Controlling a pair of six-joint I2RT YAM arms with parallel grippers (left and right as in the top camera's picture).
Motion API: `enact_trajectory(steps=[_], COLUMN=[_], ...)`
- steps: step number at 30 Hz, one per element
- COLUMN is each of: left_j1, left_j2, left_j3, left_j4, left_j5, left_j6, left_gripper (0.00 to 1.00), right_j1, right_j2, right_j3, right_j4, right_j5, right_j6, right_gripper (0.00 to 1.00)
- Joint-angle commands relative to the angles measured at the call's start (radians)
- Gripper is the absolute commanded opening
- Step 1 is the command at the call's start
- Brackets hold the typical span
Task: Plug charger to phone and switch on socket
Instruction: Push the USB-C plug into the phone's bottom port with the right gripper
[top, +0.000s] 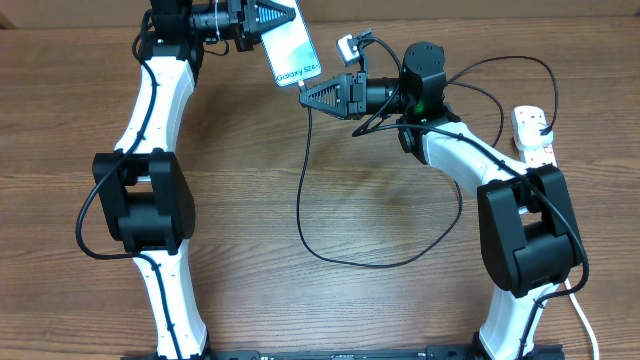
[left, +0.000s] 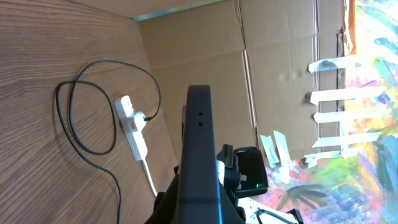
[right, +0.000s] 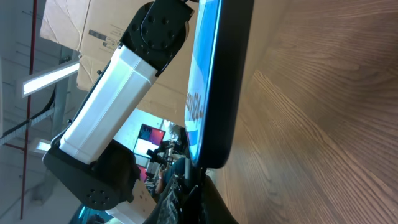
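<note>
Wood-grain bench (top: 380, 220) carries the socket (top: 533, 135) at its right edge and the charger (top: 300, 200) in a slack loop. The phone (top: 288, 45) is held up at the far side, clenched in the left jaws. The right jaws pinch the charger's tip just beside its lower end. Slight misalignment could scrape the tip across that end or lever the phone loose. The left wrist and overhead views show the black plug (left: 147, 116) seated in the socket.
</note>
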Motion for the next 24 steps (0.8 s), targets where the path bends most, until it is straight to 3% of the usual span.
enact_trajectory(steps=[1,24], left_j1=[-0.009,-0.033], left_j2=[-0.049,-0.049], left_j3=[0.021,0.021], left_j4=[0.008,0.008], left_j5=[0.067,0.085], left_j6=[-0.007,-0.006], left_gripper=[0.04,0.04], right_j1=[0.003,0.003], right_j2=[0.001,0.001], right_j3=[0.014,0.014], right_j4=[0.006,0.021], right_j5=[0.023,0.091], right_j6=[0.002,0.129], right_gripper=[0.04,0.04])
